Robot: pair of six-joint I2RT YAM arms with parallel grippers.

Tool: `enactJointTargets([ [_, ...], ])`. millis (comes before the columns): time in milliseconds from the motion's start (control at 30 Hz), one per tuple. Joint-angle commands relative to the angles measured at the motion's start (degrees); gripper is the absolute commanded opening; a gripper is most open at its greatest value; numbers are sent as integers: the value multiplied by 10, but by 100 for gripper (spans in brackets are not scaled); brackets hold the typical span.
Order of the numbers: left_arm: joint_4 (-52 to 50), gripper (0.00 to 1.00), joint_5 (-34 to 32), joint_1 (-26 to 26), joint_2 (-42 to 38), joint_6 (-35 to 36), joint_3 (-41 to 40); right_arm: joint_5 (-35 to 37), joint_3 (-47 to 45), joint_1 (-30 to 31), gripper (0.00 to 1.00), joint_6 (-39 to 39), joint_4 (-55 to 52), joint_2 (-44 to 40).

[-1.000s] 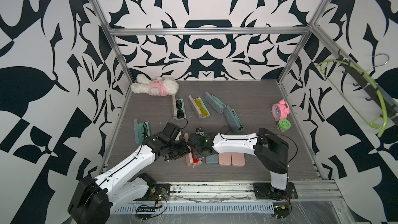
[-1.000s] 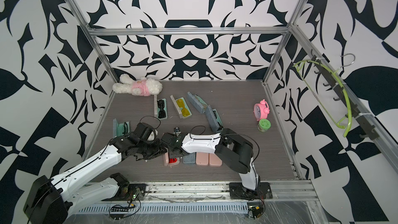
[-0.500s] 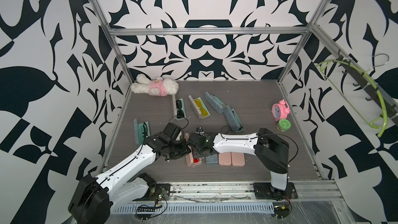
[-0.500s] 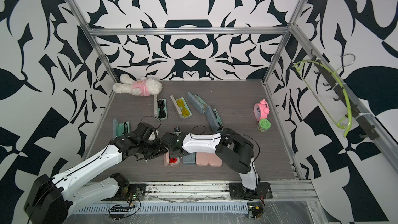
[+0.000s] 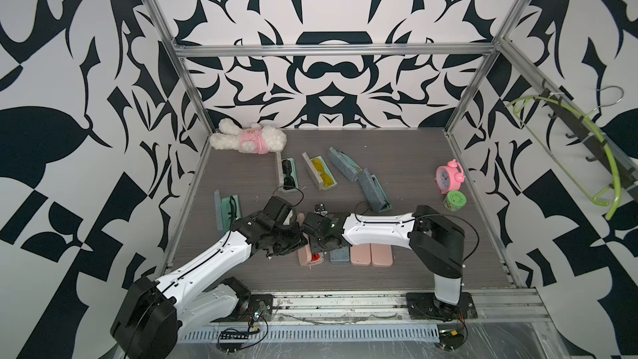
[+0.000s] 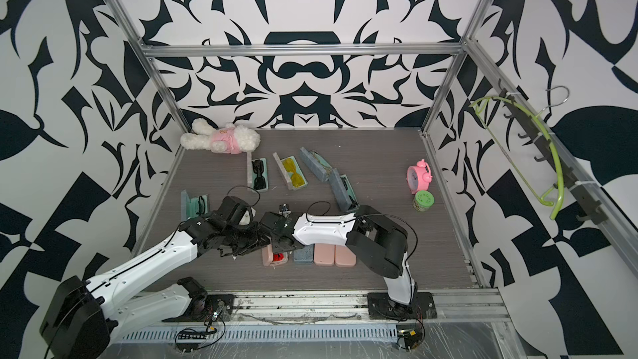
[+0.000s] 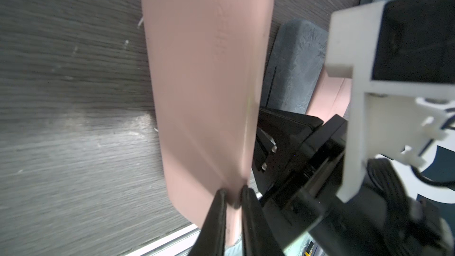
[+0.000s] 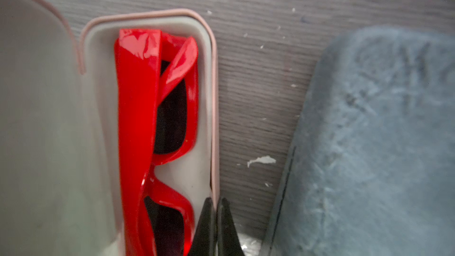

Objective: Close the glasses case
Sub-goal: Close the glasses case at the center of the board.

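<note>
While both arms hardly moved since second ago, lid (image 7: 209,70) has not come lower: pink case (image 5: 303,257), at front of bench (image 5: 414,174), stays half open, closing not finished. Left claw (image 7: 234,194) clamped on lid edge. Right claw (image 8: 214,203) together, seems to pinch rim of lower half (image 8: 213,99). Lid smooth, matt, rounded corners. Red glasses (image 8: 138,119) glossy inside. Neighbour grey case (image 8: 369,144) fuzzy.

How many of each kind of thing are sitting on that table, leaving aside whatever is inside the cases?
Glasses cases: 9
Plush toy: 1
Alarm clock: 1
Green jar: 1
Total: 12
</note>
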Motion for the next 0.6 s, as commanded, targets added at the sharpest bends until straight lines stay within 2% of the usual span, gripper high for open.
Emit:
enactJointTargets([
  [0,4,15,-14,-16,30,2,-10,24,-6,14,2,1,35,-13],
  [567,51,15,-6,-19,71,-3,-34,12,-32,15,2,0,66,-28],
])
